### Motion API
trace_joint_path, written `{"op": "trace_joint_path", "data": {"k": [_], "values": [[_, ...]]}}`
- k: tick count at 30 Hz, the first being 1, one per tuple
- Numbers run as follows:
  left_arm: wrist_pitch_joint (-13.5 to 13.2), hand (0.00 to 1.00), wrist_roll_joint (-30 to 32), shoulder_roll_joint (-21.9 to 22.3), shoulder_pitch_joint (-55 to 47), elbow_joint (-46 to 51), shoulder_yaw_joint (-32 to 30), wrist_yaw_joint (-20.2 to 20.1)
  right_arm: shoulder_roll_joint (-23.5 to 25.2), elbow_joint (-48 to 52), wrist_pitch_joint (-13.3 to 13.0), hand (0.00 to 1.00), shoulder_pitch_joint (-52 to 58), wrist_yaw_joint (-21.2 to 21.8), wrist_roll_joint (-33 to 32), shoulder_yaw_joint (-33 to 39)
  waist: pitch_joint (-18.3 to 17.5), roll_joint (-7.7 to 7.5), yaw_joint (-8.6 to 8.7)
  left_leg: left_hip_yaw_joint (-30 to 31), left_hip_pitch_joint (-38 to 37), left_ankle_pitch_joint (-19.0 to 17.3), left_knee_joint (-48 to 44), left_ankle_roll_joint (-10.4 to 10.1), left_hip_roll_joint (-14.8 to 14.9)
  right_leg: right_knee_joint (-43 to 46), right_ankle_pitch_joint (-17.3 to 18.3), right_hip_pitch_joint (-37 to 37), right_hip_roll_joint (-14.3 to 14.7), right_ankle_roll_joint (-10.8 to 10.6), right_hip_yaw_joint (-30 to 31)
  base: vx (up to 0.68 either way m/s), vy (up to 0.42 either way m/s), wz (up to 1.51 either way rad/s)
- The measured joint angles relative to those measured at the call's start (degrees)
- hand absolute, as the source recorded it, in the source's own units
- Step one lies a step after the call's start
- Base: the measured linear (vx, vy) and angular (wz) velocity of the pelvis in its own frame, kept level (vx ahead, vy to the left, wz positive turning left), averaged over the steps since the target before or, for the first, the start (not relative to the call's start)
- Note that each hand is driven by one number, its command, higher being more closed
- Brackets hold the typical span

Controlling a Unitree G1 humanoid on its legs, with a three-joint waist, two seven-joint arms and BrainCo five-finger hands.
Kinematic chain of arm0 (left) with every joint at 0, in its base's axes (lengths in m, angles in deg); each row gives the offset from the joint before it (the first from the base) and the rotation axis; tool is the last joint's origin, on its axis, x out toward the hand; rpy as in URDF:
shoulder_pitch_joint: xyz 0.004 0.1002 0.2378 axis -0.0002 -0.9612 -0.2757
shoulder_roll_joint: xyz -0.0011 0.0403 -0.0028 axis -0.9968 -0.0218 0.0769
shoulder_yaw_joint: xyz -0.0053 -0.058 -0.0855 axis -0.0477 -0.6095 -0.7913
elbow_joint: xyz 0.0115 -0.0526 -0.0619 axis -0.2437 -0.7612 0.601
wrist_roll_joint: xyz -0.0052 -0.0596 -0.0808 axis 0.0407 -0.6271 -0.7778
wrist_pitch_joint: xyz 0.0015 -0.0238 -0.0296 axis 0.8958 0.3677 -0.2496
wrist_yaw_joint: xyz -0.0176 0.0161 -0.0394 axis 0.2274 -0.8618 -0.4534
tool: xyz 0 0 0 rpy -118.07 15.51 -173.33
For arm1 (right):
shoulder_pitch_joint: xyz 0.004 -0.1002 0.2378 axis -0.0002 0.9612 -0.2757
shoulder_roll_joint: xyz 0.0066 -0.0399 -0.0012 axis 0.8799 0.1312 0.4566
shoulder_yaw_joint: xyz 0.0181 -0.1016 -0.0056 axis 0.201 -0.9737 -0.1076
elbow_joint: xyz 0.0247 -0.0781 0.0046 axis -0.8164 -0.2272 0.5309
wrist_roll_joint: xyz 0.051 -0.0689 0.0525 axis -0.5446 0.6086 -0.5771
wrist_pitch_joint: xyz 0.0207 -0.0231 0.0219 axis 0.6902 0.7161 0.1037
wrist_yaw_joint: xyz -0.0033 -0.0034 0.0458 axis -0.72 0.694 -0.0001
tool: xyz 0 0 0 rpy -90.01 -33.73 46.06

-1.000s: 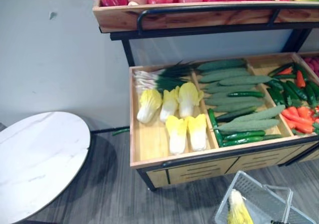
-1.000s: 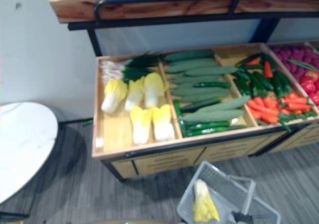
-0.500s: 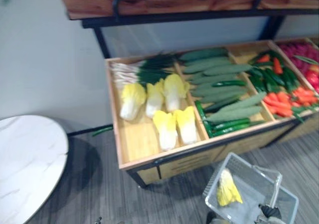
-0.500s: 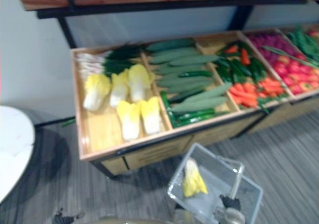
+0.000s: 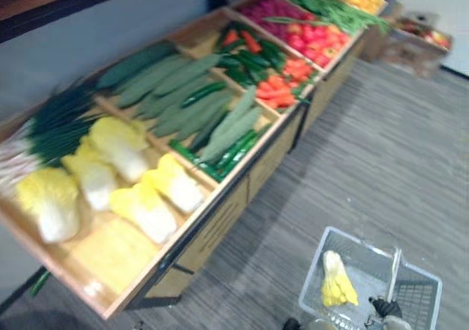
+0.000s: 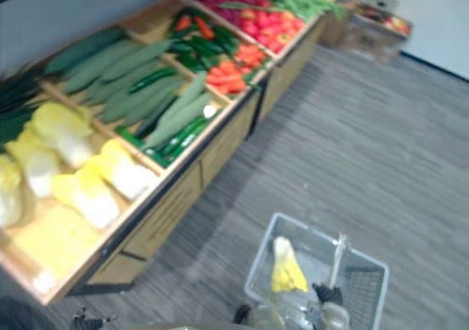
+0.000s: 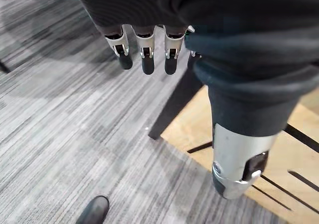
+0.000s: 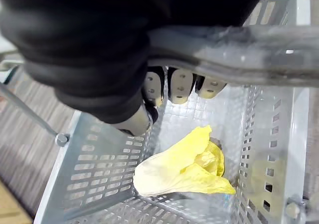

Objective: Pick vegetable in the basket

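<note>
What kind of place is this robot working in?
Likely a grocery store's produce aisle, real or mock: wooden bins sorted into cabbages, cucumbers and peppers, and a shopping basket held in the right hand.

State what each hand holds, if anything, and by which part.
The right hand is curled round the handle of the basket, which carries one yellow cabbage. The left hand hangs open, holding nothing.
</note>
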State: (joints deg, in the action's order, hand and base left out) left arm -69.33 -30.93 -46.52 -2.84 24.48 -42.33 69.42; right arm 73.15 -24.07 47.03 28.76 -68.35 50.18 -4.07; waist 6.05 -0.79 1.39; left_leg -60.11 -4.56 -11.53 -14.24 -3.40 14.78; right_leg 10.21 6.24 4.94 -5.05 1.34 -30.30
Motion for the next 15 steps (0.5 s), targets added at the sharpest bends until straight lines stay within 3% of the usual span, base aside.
{"op": "trace_joint_path", "data": {"k": [3, 5, 6, 7, 8, 9, 10, 11, 12, 13, 14, 15], "values": [[-0.04, 0.0, 0.08, 1.09, 2.11, -0.09, 2.58, -0.11, 0.08, -0.13, 0.86, 1.0, 0.15, -0.85, -0.02, 0.13, 0.07, -0.02, 0.25, -1.3, 0.19, 0.3, -3.73, -0.5, 1.33, -5.65, -0.3, -1.23, 1.61, -0.47, 2.21, -0.03, -0.16, -0.65], [-0.07, 0.0, 0.18, 1.92, 2.86, -0.12, 4.4, -0.32, 0.09, -0.12, 0.95, 1.0, 1.32, -0.95, -0.03, 0.13, 0.22, 0.02, 0.5, -0.23, 0.07, 0.95, -12.76, -0.14, 5.57, -7.29, -0.37, -4.23, 2.21, -0.35, 2.55, -0.05, -0.063, -0.17], [-0.09, 0.0, 0.23, 2.43, 2.8, -0.38, 5.06, -0.53, -0.13, -0.1, 0.93, 1.0, 1.8, -1.02, -0.03, -0.19, 0.62, -0.65, 0.49, 0.01, 0.71, 0.57, -18.04, -0.71, 8.01, -7.52, -0.37, -5.73, 2.26, -0.31, 3.41, -0.04, -0.028, -0.16], [-0.1, 0.0, 0.23, 2.75, 2.79, -0.65, 5.12, -0.65, -0.16, -0.1, 0.9, 1.0, 1.82, -1.02, -0.01, -0.46, 0.53, -0.47, 0.49, 0.75, 1.09, -0.04, -18.19, -1.4, 8.54, -7.46, -0.37, -5.99, 2.28, -0.31, 3.98, -0.04, 0.001, -0.45], [-0.06, 0.0, 0.34, 2.93, 2.7, -0.84, 5.12, -0.86, -0.97, -0.05, 0.68, 1.0, 1.4, -1.01, 0.03, -1.26, 0.47, 0.83, 0.36, 1.88, 1.03, 2.38, -19.31, -0.19, 9.87, -7.25, -0.35, -6.36, 2.87, -0.3, 5.53, -0.02, 0.008, -0.55], [-0.03, 0.0, 0.46, 2.78, 2.5, -1.07, 5.08, -0.84, -1.05, -0.06, 0.67, 1.0, 1.33, -0.96, 0.04, -2.08, 0.5, 0.81, 0.14, 2.79, 0.94, 2.92, -21.09, -0.11, 10.52, -7.29, -0.32, -6.45, 3.04, -0.34, 6.34, -0.04, 0.019, -0.74], [0.02, 0.0, 0.6, 2.44, 2.11, -1.52, 5.05, -0.85, -0.95, -0.01, 0.38, 1.0, 0.86, -0.86, 0.06, -3.01, 1.01, 0.84, 0.05, 6.26, 1.6, 4.74, -24.83, 1.5, 10.99, -7.28, -0.31, -6.86, 3.03, -0.35, 8.2, -0.02, 0.026, -0.86], [0.01, 0.0, 0.67, 2.59, 0.91, -2.09, 5.0, -0.86, -1.03, 0.07, 0.17, 1.0, 0.4, -0.86, 0.12, -4.3, 1.51, 0.76, 0.04, 14.4, 3.54, 7.93, -28.79, 3.49, 10.44, -7.33, -0.3, -7.77, 2.97, -0.35, 11.18, 0.01, 0.063, -0.95], [0.03, 0.0, 0.68, 2.77, 0.29, -2.42, 5.02, -0.9, -1.07, 0.27, -0.06, 1.0, 0.27, -0.78, 0.14, -4.49, 1.93, 0.2, -0.18, 19.6, 5.92, 9.49, -30.73, 3.84, 9.47, -7.29, -0.27, -8.1, 2.28, -0.42, 13.11, 0.06, 0.136, -1.26], [-0.13, 0.0, 0.48, 3.6, -0.59, -2.42, 4.82, -0.85, -1.22, 0.41, -0.25, 1.0, -0.79, -0.82, 0.23, -4.87, 2.17, 0.26, -0.97, 30.8, 8.42, 5.33, -29.84, 1.14, 4.82, -7.07, -0.45, -7.71, 1.52, -0.79, 17.12, 0.07, 0.161, -1.16], [-0.06, 0.0, 0.56, 3.82, -0.75, -2.45, 4.85, -0.86, -1.3, 0.37, -0.24, 1.0, -0.96, -0.82, 0.26, -5.04, 2.17, 0.3, -1.4, 35.31, 9.0, 2.58, -27.68, 0.32, 2.29, -6.84, -0.66, -7.14, 0.99, -1.12, 18.78, 0.07, 0.239, -1.63], [-0.01, 0.0, 0.55, 3.77, -1.34, -2.48, 5.04, -0.79, -1.07, 0.35, -0.25, 1.0, -1.65, -0.76, 1.41, -6.14, 2.22, 0.33, -1.69, 43.11, 10.16, -1.7, -21.32, -0.68, -2.02, -6.87, -0.92, -6.19, 0.5, -1.5, 23.23, 0.04, 0.197, -1.28]]}}
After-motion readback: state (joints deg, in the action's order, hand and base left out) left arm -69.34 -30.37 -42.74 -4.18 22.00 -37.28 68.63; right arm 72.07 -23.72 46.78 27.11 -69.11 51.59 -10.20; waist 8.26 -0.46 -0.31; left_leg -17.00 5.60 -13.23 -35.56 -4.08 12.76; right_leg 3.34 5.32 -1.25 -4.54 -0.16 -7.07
